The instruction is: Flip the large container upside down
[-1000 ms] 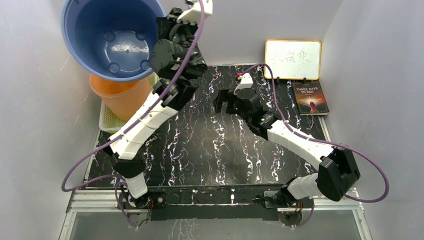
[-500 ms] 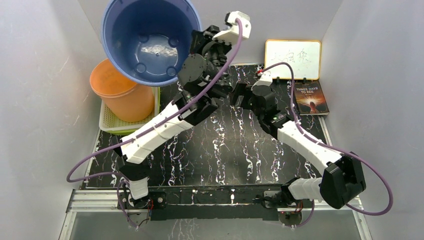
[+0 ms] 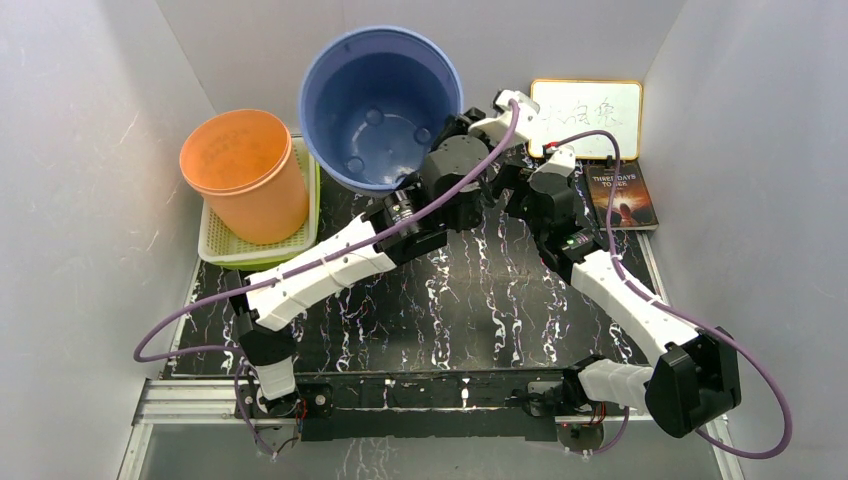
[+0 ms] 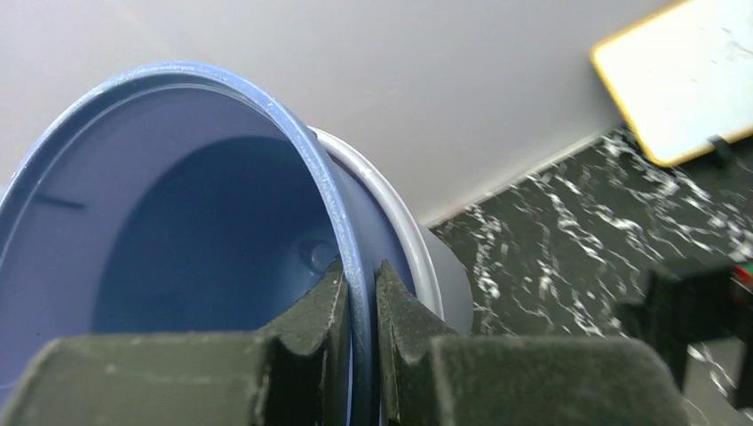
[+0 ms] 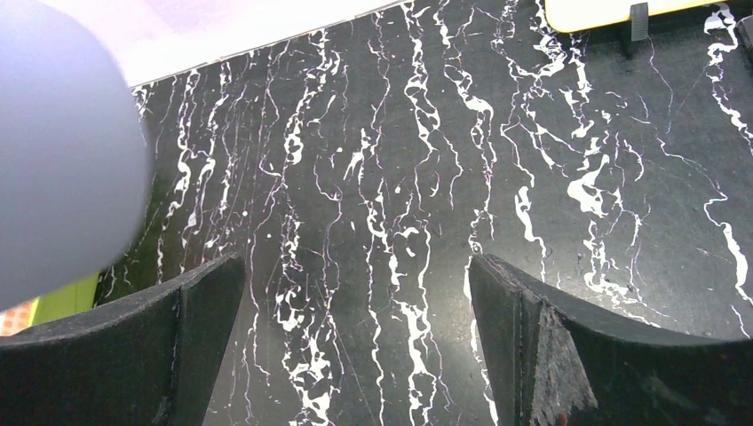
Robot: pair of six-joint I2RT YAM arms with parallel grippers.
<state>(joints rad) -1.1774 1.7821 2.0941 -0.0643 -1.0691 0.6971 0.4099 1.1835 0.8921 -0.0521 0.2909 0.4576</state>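
The left fingers point(image 4: 313, 324) pinch the rim of the blue bucket point(image 3: 380, 105), held aloft on its side over the far tabletop point(image 3: 440, 300). The right fingers point(image 5: 200, 311) are spread wide and empty. Best to roll the wrist slowly, grip firm, clear of the orange bucket point(image 3: 240, 170).

Lab test booth, grey partition walls point(image 3: 80, 120)

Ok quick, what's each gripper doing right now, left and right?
Left gripper: shut on the rim of the large blue container.
Right gripper: open, holding nothing.
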